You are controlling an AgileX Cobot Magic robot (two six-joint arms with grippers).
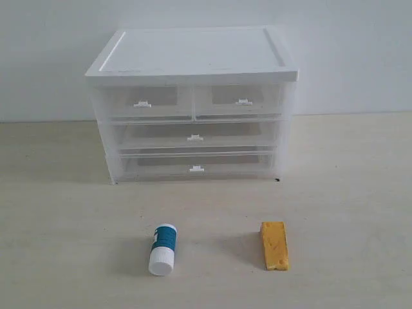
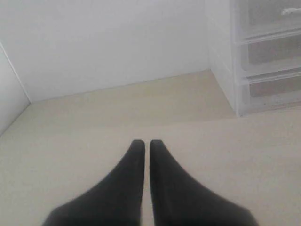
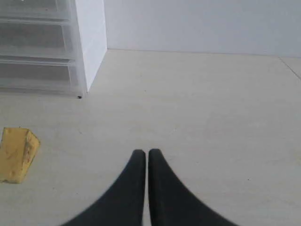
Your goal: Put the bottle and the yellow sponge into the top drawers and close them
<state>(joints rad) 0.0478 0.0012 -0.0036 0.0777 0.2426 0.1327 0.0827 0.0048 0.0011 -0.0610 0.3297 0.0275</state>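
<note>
On the counter [image 1: 347, 193] nearest the exterior view, the bottle [image 1: 163, 249] lies left and the yellow sponge [image 1: 274, 245] right, both lengthwise toward the closed top drawers [image 1: 143, 102]; the left wrist view shows the left gripper [image 2: 142, 143] pressed together; the right wrist view, the right gripper [image 3: 141, 153] likewise, sponge nearby inward.

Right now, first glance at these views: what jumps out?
The white-topped drawer unit dominates the back of the table, with its top drawers shut. In front of it lie the bottle, on its side to the left, and the yellow sponge to the right, well apart. The left gripper and right gripper are shut and hold nothing.
</note>
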